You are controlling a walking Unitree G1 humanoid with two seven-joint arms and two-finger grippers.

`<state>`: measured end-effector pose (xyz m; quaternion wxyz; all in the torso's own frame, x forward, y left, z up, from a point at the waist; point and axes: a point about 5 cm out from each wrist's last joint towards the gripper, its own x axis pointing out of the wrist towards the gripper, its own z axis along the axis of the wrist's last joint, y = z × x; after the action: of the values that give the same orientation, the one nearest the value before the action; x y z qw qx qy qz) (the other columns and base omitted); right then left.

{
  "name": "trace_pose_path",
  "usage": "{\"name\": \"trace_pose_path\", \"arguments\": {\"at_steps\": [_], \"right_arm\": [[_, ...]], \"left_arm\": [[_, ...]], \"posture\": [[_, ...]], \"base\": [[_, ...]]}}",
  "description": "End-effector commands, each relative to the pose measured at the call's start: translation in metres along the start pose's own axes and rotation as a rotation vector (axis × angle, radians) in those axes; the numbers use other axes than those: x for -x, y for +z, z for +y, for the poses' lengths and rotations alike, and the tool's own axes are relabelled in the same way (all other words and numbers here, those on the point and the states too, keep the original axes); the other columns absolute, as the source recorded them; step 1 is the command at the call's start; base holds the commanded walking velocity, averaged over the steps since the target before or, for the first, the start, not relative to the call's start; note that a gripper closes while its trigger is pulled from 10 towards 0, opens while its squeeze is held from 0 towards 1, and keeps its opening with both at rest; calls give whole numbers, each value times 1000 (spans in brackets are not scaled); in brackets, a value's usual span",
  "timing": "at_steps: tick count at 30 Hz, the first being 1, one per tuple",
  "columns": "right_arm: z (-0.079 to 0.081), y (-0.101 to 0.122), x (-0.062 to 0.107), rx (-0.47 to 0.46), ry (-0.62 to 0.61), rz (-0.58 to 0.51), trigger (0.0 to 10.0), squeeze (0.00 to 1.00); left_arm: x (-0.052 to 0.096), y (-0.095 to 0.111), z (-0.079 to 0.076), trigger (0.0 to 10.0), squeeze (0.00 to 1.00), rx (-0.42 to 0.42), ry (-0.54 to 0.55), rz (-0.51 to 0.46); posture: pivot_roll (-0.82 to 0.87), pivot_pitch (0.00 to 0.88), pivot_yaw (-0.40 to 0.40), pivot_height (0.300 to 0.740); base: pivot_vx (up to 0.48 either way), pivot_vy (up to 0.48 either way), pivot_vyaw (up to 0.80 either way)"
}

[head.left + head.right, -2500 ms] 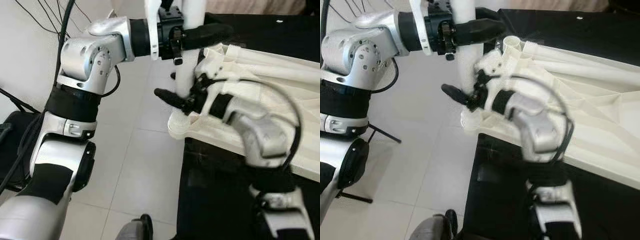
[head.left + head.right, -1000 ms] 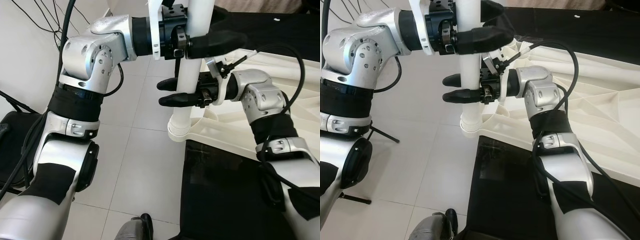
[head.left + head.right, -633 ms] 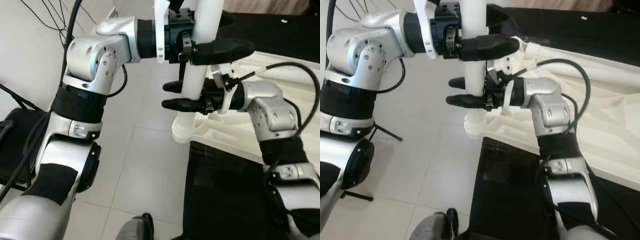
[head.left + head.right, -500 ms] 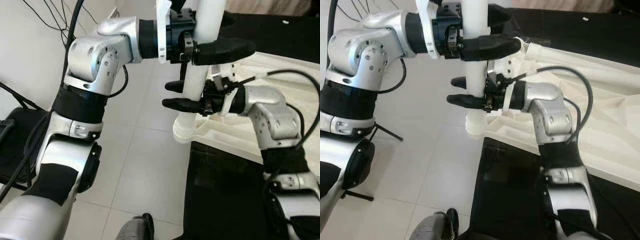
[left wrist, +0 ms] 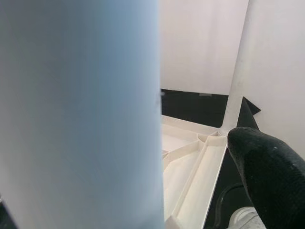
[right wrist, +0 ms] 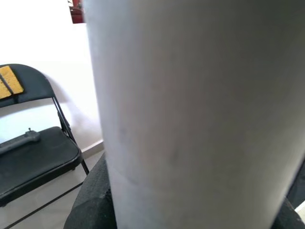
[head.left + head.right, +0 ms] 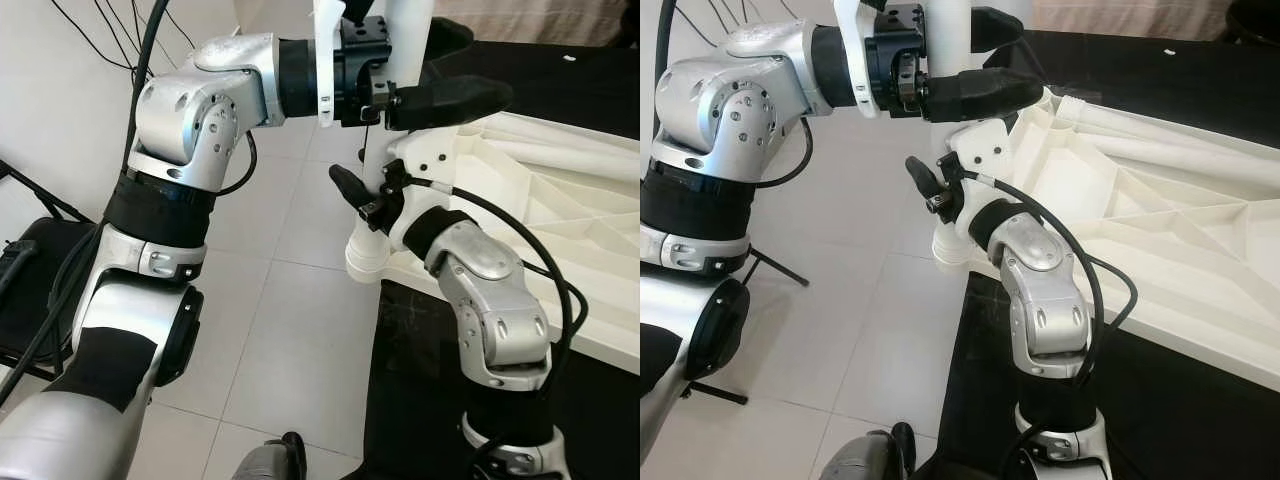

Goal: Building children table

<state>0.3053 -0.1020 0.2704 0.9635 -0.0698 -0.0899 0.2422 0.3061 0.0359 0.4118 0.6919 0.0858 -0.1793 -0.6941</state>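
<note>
Home room: tiled floor (image 7: 290,320), folding chair (image 6: 33,157)

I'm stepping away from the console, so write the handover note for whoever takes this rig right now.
Left gripper: open around the white table leg, not gripping it, high on the tube.
Right gripper: lower on the same leg, one finger on each side; a firm clamp cannot be confirmed.
Tabletop: white, lying underside up on the black surface, ribs showing.
Done: the leg's flared foot stands at the tabletop's near corner.
Left: whether the leg is fully seated cannot be told; check it, release, then fit any other legs.
</note>
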Motion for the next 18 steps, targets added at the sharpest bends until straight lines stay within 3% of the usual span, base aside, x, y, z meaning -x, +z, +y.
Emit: {"name": "trace_pose_path", "arguments": {"at_steps": [1,10,11,18], "right_arm": [[-10,-40,6,-45,-111,230,0,0],[-11,-36,10,-49,-187,226,0,0],[-12,-36,10,-49,-192,224,0,0],[-14,-33,11,-45,-199,217,0,0]], "left_arm": [[-6,6,-6,10000,0,-27,-52,4],[-3,3,-6,10000,0,-34,-41,23],[-2,3,-6,0,0,-29,-39,21],[-1,4,-7,0,0,-36,-30,14]], "posture": [[113,246,55,740],[105,249,61,740],[104,249,61,740],[101,250,61,740]], "base": [[0,0,0],[0,0,0],[0,0,0],[0,0,0]]}}
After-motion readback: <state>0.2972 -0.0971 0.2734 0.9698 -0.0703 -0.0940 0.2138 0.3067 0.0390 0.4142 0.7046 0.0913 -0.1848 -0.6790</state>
